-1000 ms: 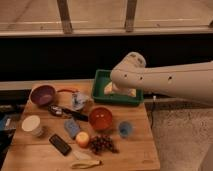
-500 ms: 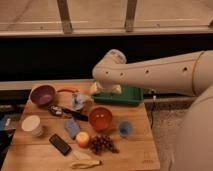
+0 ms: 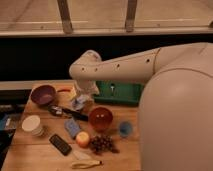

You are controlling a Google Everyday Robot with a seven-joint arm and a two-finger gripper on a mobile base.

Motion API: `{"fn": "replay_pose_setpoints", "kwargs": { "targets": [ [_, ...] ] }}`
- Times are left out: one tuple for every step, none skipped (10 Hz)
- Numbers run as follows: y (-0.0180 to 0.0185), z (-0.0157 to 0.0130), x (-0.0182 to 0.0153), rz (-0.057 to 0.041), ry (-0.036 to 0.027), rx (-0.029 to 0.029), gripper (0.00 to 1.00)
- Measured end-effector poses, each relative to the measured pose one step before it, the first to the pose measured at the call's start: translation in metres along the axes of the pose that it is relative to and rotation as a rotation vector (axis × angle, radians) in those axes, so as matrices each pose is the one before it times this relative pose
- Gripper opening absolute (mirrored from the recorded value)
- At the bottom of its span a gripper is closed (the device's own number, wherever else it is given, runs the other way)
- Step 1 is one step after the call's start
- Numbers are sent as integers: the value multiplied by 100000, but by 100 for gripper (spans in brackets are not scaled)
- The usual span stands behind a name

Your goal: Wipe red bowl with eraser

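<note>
One wide-open, empty end effector hanging well above the counter between purple bowl and red bowl, up-left of the red one; black eraser lying flat toward the front left, near the blue-grey pad, apart from both bowls.
</note>
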Motion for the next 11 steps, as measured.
{"fn": "replay_pose_setpoints", "kwargs": {
  "targets": [
    [515, 158, -112, -2019, 551, -769, 80],
    [163, 51, 26, -168, 192, -300, 80],
    [-49, 6, 17, 71, 43, -167, 80],
    [-167, 7, -1, -211, 21, -397, 80],
    [-90, 242, 66, -2126, 1060, -402, 80],
    [945, 581, 23, -4367, 1257, -1093, 80],
    [1463, 667, -141, -4364, 1236, -1268, 80],
    [2040, 831, -145, -4560, 1349, -1618, 80],
    [3086, 1035, 185, -5739, 1649, -2343, 80],
    [2026, 617, 352, -3659, 1200, -1347, 80],
    [2529, 1053, 556, -4951, 2012, -980, 80]
  ]
}}
